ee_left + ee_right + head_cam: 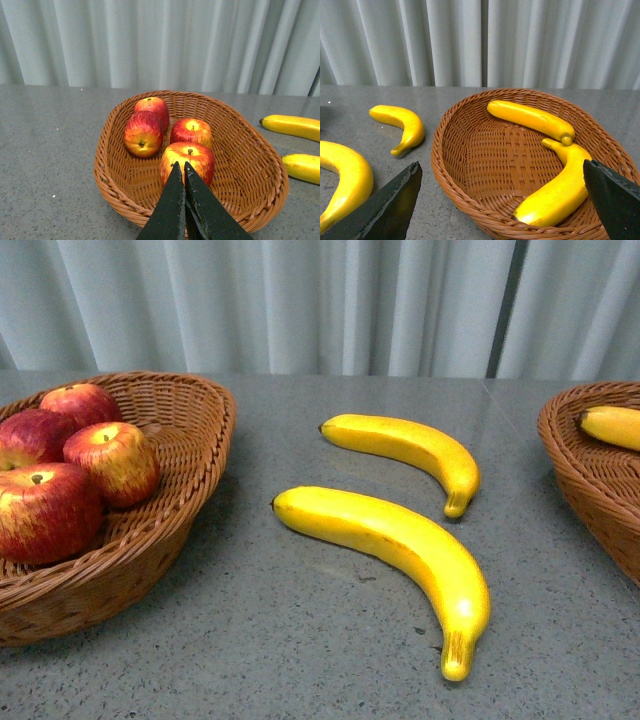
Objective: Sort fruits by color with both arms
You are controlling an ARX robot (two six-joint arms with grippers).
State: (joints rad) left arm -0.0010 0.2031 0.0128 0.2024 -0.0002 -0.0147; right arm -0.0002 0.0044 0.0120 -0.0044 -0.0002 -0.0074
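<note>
Wicker left basket [190,440] holding four apples [60,470], my left gripper [183,167] pinched closed, empty, above its near rim, two bananas [400,540] on table [300,640] between baskets, my right gripper [500,170] spread wide, empty, over right basket [465,165] with two more bananas [530,120].

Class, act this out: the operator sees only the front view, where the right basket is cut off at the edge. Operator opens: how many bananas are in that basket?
Observer: Two, a first banana and a second banana, both inside the right basket.
Operator: Is the right gripper holding anything?
Observer: No, the right gripper is open and empty, facing that basket.
Operator: And the left?
Observer: The left gripper is shut and empty, pointing at the nearest apple in the left basket.
</note>
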